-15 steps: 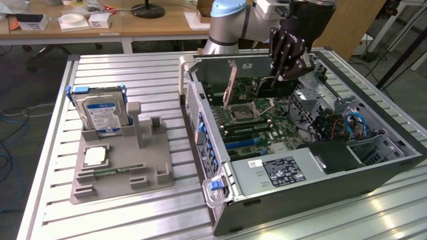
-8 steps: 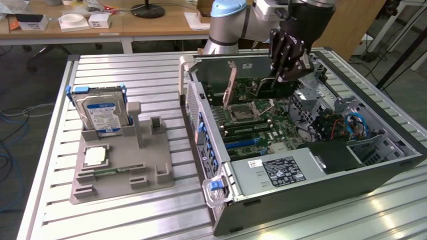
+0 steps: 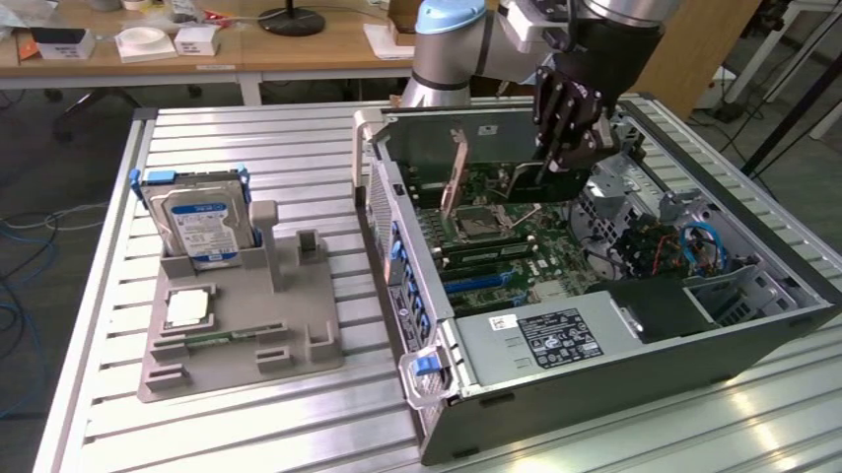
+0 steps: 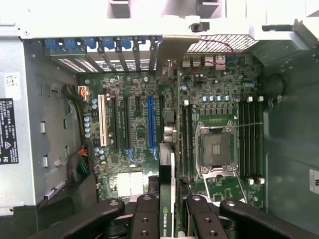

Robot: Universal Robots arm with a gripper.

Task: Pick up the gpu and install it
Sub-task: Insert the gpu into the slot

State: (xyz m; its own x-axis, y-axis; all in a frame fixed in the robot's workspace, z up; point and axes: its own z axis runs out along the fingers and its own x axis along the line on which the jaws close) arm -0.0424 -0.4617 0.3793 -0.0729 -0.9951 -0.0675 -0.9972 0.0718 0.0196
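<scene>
Hand gripping gpu edge-on | gpu held over motherboard, between blue slot and socket | case walls well apart | arm reached in, hand pointed down

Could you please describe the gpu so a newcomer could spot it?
Find the open computer case. Over its motherboard the gripper holds the gpu, a thin dark card on edge. Unlike nearby parts, it has a metal end bracket.

The silver-grey arm has a pale blue joint cap. The black gripper shows round pivot screws behind its jaws.
</scene>
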